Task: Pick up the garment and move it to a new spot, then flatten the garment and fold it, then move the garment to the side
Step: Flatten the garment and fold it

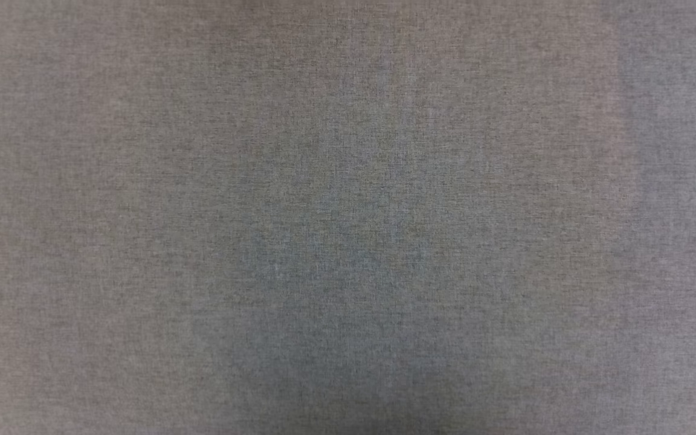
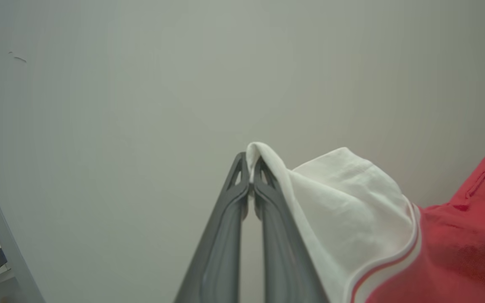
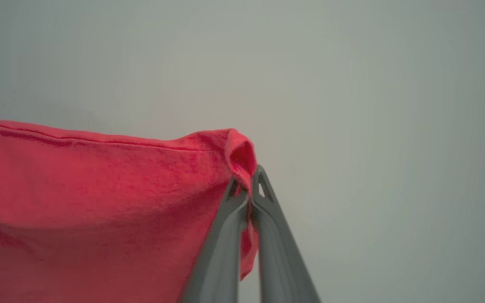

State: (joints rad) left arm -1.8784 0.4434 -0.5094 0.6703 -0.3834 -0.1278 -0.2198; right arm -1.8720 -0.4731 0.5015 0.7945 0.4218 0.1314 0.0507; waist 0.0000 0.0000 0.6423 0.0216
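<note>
Left gripper [image 2: 250, 181] clamps the shirt [image 2: 461, 248] by its white sleeve, right gripper [image 3: 250, 191] by a red edge; it hangs between them. Pulling apart, I could lose either thin pinch.

The red T-shirt [image 3: 99, 202] is held up in the air, pinched at two places; in the left wrist view its white short sleeve [image 2: 352, 202] is caught by a folded edge in the closed tips of the left gripper [image 2: 251, 164], and drapes down to a red-and-white striped trim [image 2: 387, 265] where the red body begins; in the right wrist view the right gripper [image 3: 249, 181] nips a bunched red corner, a stitched hem [image 3: 78, 136] running taut away from it, the cloth sagging below.
</note>
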